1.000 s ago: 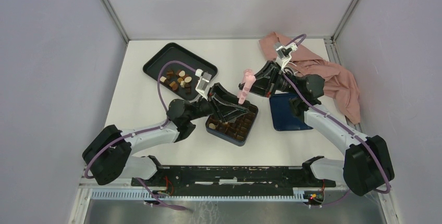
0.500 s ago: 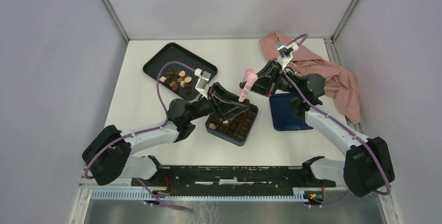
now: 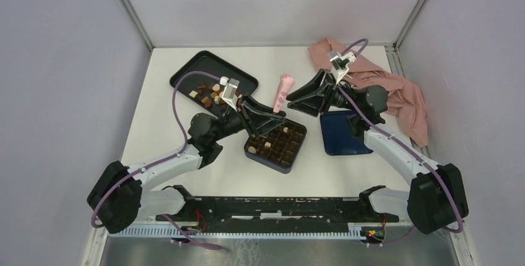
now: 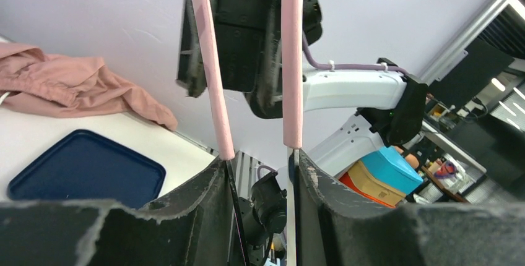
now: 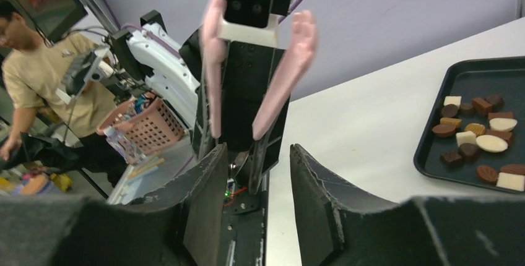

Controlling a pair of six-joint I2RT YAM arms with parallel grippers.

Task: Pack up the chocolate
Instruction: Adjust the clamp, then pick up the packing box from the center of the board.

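From above, the packing looks still at an early stage. The dark blue gridded box (image 3: 266,162) sits just under and on the near side of the left end effector (image 3: 272,113), and most of its brown cells are empty, with a few pale pieces in it. A scatter of loose chocolate (image 3: 210,91) waits on the black tray (image 3: 198,65) off to that end effector's left, so my read is that nearly twenty pieces are left to move. The left end effector is clamped on the pink tongs (image 3: 282,91), which stick out ahead of it toward the right end effector (image 3: 296,98). That one faces it with its jaws spread and nothing in them. A flat dark blue lid (image 3: 343,133) lies on the near side of the right end effector on the white worktop (image 3: 155,124), beside a crumpled pink cloth (image 3: 396,93). On the left wrist view, two slim, matte pink tong arms run straight out from between the rough black foam pads. The lid looks smooth with rounded corners, and the cloth is soft and folded. On the right wrist view, the pads stand apart and empty with the tongs dead ahead, their arms flattening toward rounded tips. Far to the right, the chocolates show up as squares, ovals and rounds in glossy dark brown, tan and cream.
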